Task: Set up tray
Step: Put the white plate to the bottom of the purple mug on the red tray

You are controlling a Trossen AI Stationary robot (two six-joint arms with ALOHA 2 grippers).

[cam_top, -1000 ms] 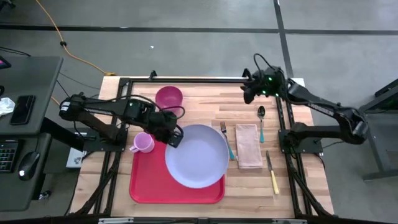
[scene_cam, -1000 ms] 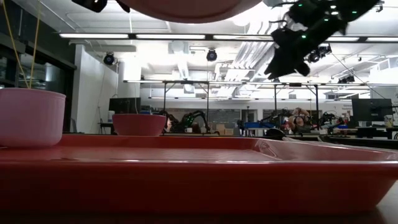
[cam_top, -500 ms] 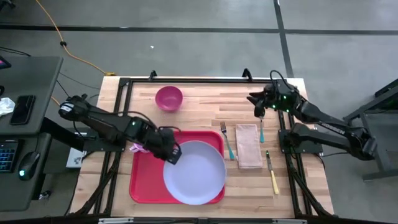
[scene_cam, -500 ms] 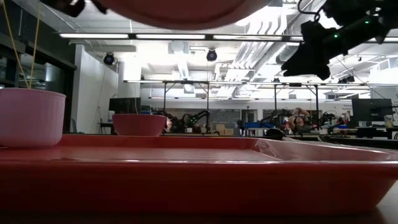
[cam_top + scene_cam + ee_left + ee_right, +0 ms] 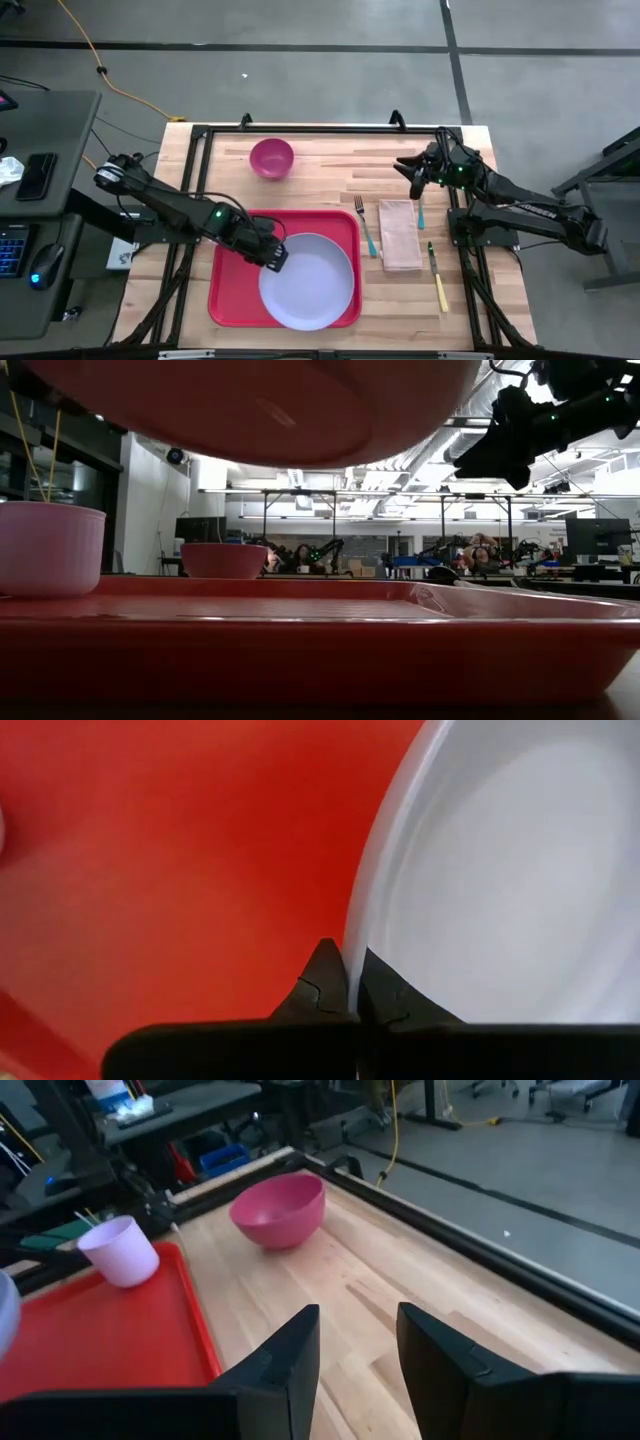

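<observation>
Red tray (image 5: 232, 290) flat on the table's (image 5: 320, 160) near left part, long side running left to right. Left gripper (image 5: 275, 256) over the tray's middle, jaws pinched tight on the left rim of a pale plate (image 5: 307, 281); in the left wrist view both fingers (image 5: 325, 985) meeting at that rim (image 5: 352, 955), red tray surface beside it. Plate held above the tray's right half, its underside filling the top of the low view (image 5: 270, 410), clear of the tray floor (image 5: 300, 610). Pink cup (image 5: 48, 548) standing upright at the tray's far left corner, hidden under the left arm from above.

Pink bowl (image 5: 271, 157) on the wood beyond the tray, apart from it. Right of the tray, in order: fork (image 5: 365, 227), tan napkin (image 5: 400, 234), then knife (image 5: 440, 280) nearer the front edge.

Right gripper (image 5: 415, 173) raised over the table's far right, just beyond the napkin's far end, jaws parted with a clear gap between the fingers (image 5: 285, 1355), nothing held. Spoon handle (image 5: 421, 212) showing just near of that gripper, bowl end hidden beneath it.
</observation>
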